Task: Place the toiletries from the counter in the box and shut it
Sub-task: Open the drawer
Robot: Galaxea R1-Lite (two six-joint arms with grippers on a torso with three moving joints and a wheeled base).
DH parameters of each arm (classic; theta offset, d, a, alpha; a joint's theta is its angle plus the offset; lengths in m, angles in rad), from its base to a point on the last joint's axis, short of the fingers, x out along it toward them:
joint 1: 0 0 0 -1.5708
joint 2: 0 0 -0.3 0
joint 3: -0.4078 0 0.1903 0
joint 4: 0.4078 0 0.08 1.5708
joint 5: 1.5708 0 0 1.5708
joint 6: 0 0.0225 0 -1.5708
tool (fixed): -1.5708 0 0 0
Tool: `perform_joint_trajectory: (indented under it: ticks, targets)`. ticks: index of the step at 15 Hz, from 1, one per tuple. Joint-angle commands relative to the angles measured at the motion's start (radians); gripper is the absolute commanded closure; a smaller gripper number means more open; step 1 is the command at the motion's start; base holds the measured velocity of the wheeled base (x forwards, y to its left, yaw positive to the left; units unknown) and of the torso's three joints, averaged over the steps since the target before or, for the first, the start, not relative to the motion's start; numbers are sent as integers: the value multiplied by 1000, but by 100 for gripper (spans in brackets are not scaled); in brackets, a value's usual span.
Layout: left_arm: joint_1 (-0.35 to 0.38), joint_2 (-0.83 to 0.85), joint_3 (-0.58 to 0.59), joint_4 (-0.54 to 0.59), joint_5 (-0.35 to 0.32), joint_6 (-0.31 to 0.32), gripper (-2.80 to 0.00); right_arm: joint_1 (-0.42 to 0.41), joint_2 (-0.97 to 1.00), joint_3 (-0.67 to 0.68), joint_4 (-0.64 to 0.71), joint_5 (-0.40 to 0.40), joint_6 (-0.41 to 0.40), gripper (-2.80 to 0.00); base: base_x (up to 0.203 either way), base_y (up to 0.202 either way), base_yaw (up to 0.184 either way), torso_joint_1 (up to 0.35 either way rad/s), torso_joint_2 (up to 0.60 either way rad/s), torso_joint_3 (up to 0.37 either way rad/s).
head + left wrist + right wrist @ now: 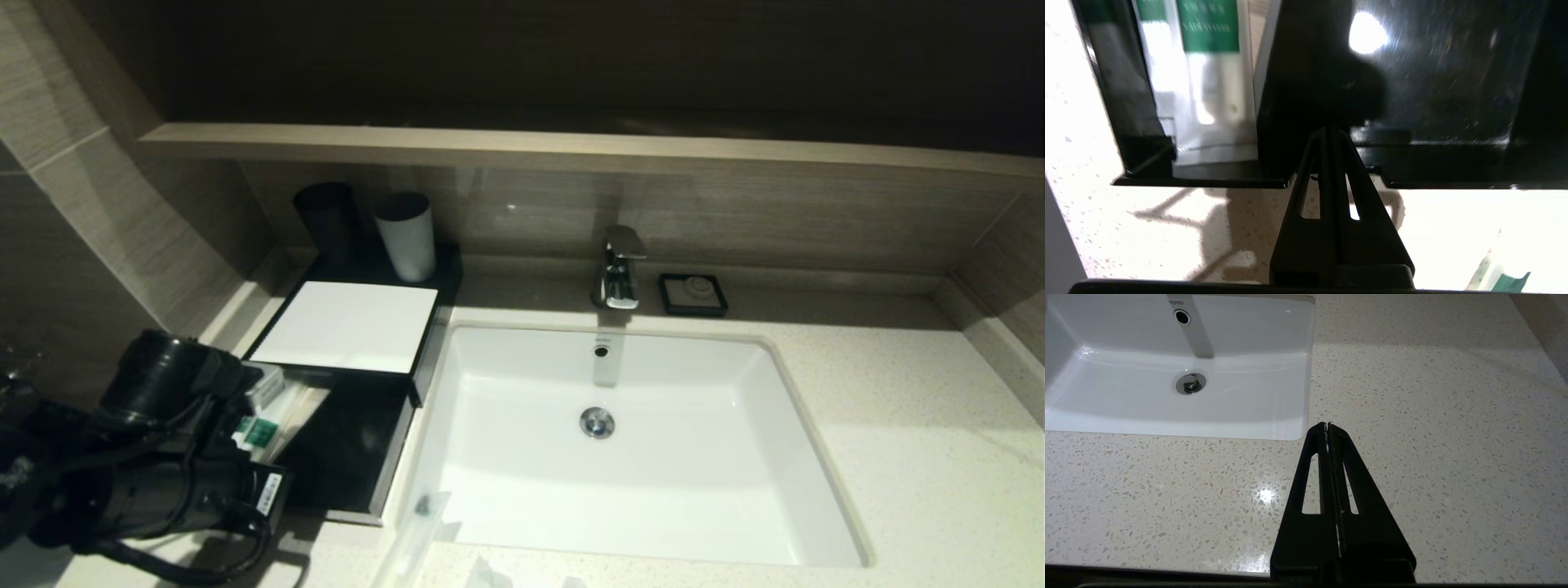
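The left hand (1329, 132) was clenched with nothing between its fingers, its tips meeting at the front lip of the box's (343, 327) pulled-out drawer (1437, 81), at a small notch in the middle of that lip. In the head view the left arm reached in from the near left corner of the counter (898, 425) and covered the drawer's near left part. The box, black with a flat white top panel, stood on the counter just left of the white sink basin (620, 441), and its drawer stood open toward the robot. Inside the drawer, along its left side, lay white packets with green print (1208, 61), some of the toiletries, touching the drawer's front wall; the rest of the drawer floor was glossy black. More clear-wrapped packets (416, 523) lay on the counter at the near left corner of the basin, one with a dark end, well outside the drawer. The right hand (1327, 425) was also clenched and held nothing, hovering over bare speckled stone near the right front corner of the basin. On the rear part of the box stood a dark cup (326, 219) and a pale cup (406, 235), side by side, and a chrome tap (619, 268) and a small black soap dish (693, 294) sat behind the basin.
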Motion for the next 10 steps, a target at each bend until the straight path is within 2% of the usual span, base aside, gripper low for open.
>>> perform_joint_trajectory:
  ticks: [1, 6, 10]
  targets:
    - [1, -29, -21, -6, 1, -1, 0, 0, -1, 0, 1, 0, 0, 0, 0, 0, 0, 0, 0, 0]
    - [-4, -115, -88, 0, 3, 1, 0, 0, -1, 0, 0, 0, 0, 0, 0, 0, 0, 0, 0, 0]
    - [-99, -190, -79, 38, 0, 13, 0, 0, 0, 0, 1, 0, 0, 0, 0, 0, 0, 0, 0, 0]
